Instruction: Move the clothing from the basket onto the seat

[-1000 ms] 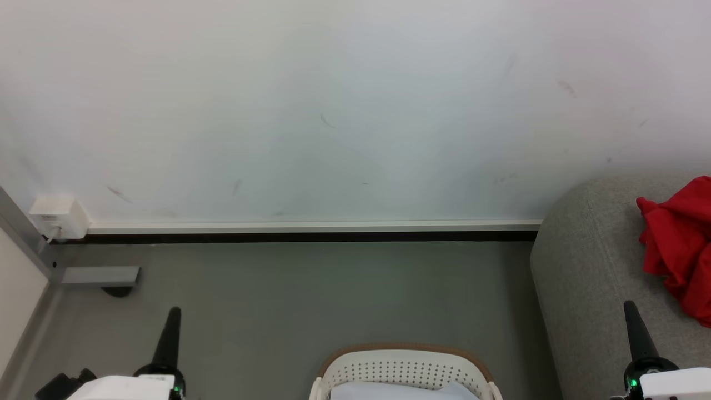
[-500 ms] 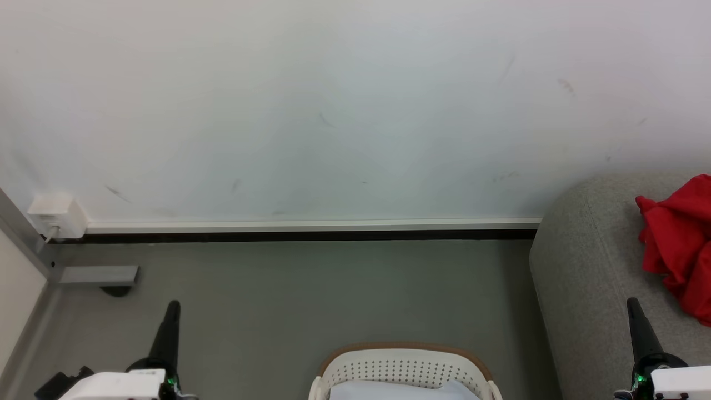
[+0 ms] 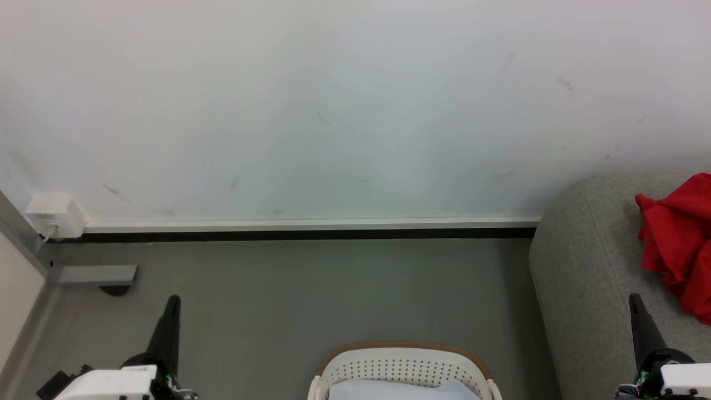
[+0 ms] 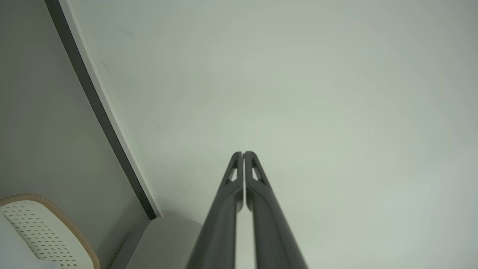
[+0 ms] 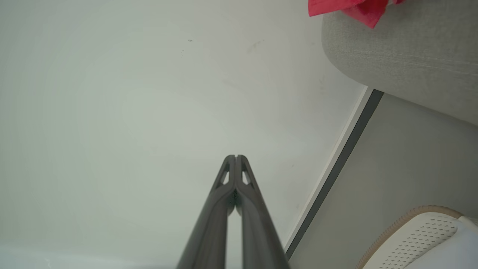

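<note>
red clothing, grey seat, cream perforated basket

A home-like room: grey seat, laundry basket.

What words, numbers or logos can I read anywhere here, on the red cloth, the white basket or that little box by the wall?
No text can be read anywhere.
Crumpled bright red soft clothing on the grey woven-fabric seat: no lettering on the folds that show.
Cream-white perforated plastic basket with brown rim: plain.
Small white box low on the pale wall: any marking too small to tell.
</note>
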Available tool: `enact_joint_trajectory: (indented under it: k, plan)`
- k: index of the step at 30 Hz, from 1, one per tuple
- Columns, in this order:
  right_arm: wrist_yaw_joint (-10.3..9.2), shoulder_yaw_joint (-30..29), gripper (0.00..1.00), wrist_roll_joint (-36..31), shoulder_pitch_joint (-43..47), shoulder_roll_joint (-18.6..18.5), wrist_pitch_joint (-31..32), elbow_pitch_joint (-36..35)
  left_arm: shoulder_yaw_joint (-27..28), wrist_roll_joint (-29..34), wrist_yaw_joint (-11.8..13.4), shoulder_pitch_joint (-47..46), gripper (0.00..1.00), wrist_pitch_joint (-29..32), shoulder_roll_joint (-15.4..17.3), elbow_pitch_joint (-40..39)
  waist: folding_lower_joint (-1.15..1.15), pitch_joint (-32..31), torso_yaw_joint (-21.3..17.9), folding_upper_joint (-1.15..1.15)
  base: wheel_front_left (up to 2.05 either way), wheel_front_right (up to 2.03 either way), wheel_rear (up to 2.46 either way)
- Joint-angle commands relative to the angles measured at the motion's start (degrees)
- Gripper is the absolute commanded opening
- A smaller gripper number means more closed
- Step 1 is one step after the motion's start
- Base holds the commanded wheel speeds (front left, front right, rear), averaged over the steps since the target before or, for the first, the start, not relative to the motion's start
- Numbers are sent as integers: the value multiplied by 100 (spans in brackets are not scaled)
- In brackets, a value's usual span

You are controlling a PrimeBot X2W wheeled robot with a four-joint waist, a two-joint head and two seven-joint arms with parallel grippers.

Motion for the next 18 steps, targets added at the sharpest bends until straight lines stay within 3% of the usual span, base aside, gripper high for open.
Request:
enact_joint_trajectory:
  k: [1,18]
  plan:
    - [-12,-45,0,119,-67,-12,40,-29,27,-107,-2,-69,0,37,48,-50,0,2,-1,0,0,0,0]
    - [-14,-98,0,576,-89,-5,146,-32,48,-620,14,-84,0,174,49,-103,0,21,-15,0,0,0,0]
